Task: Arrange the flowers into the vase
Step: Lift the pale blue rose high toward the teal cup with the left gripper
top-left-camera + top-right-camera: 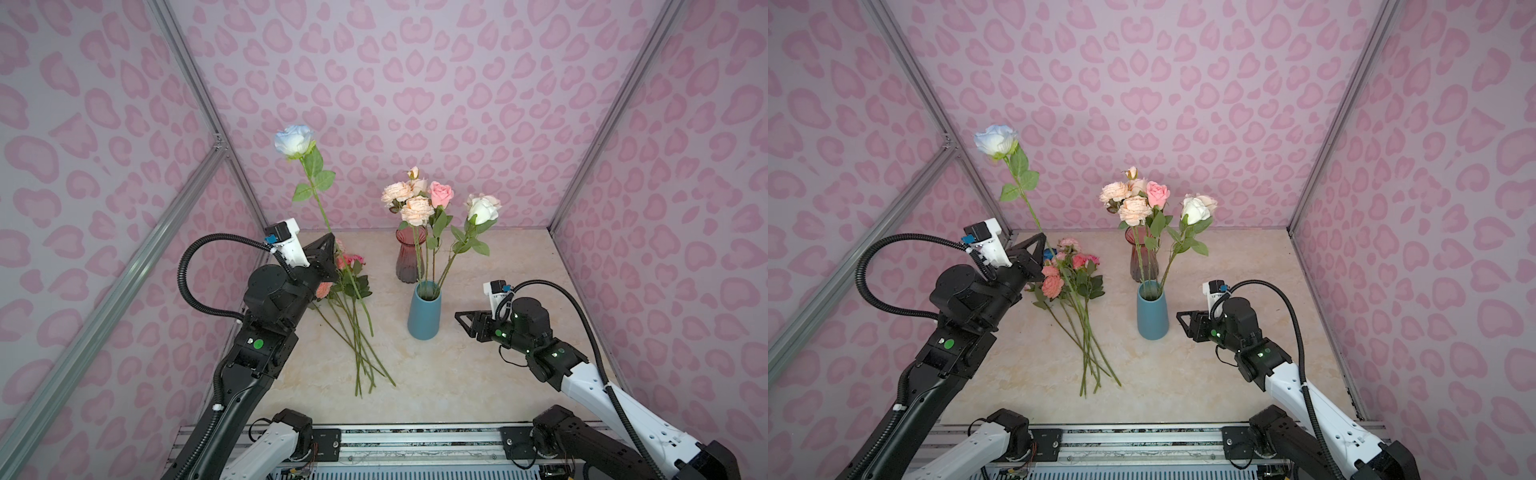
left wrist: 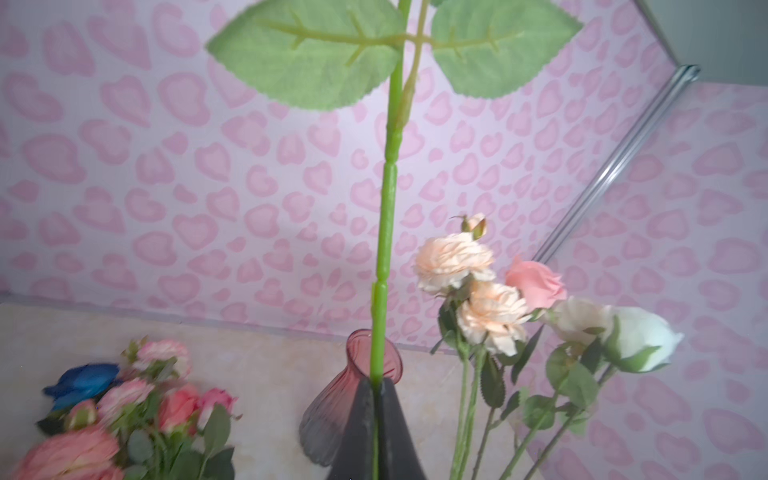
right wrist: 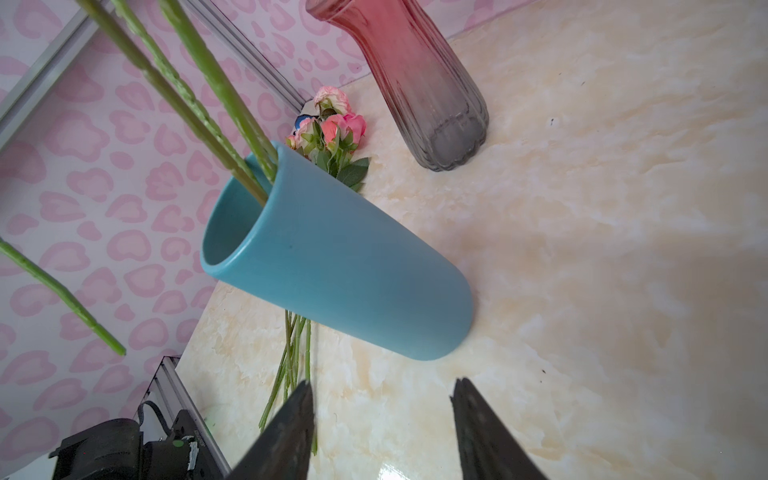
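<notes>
**One rose aloft, a heap yet to go**

By my reckoning the job is somewhere near halfway. The blue vase (image 1: 424, 311) already carries the peach ruffled blooms (image 1: 417, 210), a pink rose (image 1: 440, 193) and a white rose (image 1: 482, 210). The glass vase (image 1: 409, 257) behind it looks empty. The rest of the flowers (image 1: 349, 291), pinks, corals and one deep blue, lie in a heap on the table (image 1: 478, 386), just below and to the inner side of the left claw (image 1: 329, 239).

That claw is pinched tight on the green stem of the pale blue-white rose (image 1: 294, 140). The bloom stands high above the claw, tilted slightly, and the cut end hangs below it, clear of the table. The blue vase stands off to the claw's inner side, well apart, so this stem has to travel across and be threaded down among the others.

The right claw (image 3: 383, 384) is low, about half open and holding nothing. The blue vase sits just ahead of its jaws, not touching, perhaps ready to be steadied
</notes>
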Motion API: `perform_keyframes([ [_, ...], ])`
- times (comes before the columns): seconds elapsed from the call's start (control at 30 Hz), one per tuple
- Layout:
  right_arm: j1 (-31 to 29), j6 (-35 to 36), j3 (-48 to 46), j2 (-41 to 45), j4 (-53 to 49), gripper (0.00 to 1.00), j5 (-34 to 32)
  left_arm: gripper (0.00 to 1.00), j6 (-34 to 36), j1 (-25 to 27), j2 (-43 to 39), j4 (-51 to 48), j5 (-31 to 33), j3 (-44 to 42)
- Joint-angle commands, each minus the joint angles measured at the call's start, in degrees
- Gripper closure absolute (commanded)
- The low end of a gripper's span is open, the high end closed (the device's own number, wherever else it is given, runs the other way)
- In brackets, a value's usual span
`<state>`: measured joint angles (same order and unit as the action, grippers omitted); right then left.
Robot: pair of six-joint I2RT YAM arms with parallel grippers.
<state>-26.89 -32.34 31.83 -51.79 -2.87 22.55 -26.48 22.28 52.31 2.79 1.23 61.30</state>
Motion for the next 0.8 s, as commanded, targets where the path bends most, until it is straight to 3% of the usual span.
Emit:
perform_keyframes([
  [0.0, 0.00, 0.45, 0.95, -0.33, 0.33, 0.45, 0.59, 0.97, 3.05, 3.04, 3.19, 11.04, -1.40, 3.00],
  [0.43, -0.08, 2.71, 1.56, 1.82, -2.21, 0.45, -2.07, 0.97, 10.37, 13.74, 15.61, 24.49, -3.16, 10.83],
  [0.77, 0.00, 3.52, 1.93, 1.81, -2.82, 0.45, -3.07, 0.97, 13.38, 17.43, 24.49, 29.71, -1.82, 13.87],
])
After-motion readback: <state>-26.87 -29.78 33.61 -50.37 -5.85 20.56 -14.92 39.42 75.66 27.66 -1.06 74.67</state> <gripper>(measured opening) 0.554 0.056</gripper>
